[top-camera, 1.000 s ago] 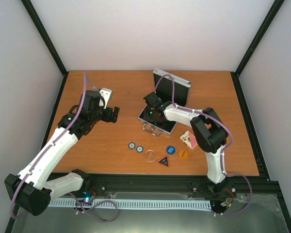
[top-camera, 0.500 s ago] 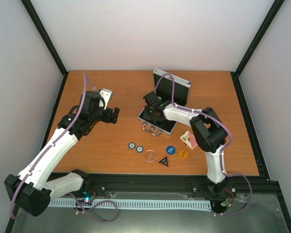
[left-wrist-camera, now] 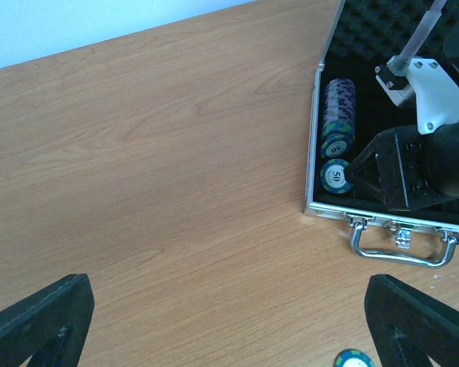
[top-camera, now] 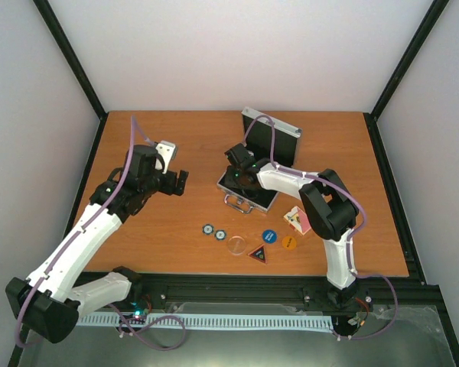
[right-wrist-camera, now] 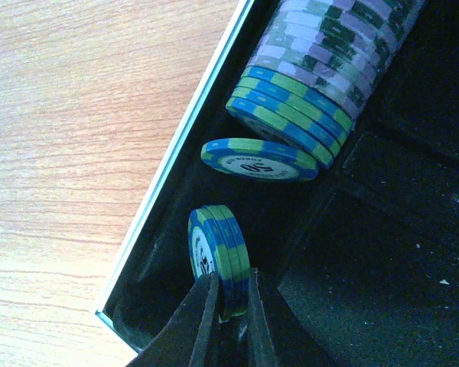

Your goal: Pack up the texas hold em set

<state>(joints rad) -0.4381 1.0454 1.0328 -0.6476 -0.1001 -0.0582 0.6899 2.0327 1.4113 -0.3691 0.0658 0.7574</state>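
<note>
Barely anything's shifted from above since a second ago, just the left arm easing back a hair. Right pincer (top-camera: 239, 170) sits down inside the open case (top-camera: 272, 134) mid-counter (top-camera: 199, 145), with the card deck (top-camera: 298, 220) and loose chips (top-camera: 207, 228) lying nearer the arms.

Left wrist: left pincer (left-wrist-camera: 229, 329) hangs spread wide over bare wood beside the case.

Right wrist: right pincer's clenched on a few blue-green upright chips (right-wrist-camera: 223, 256) in the case's corner, near the chip row (right-wrist-camera: 314, 69).
</note>
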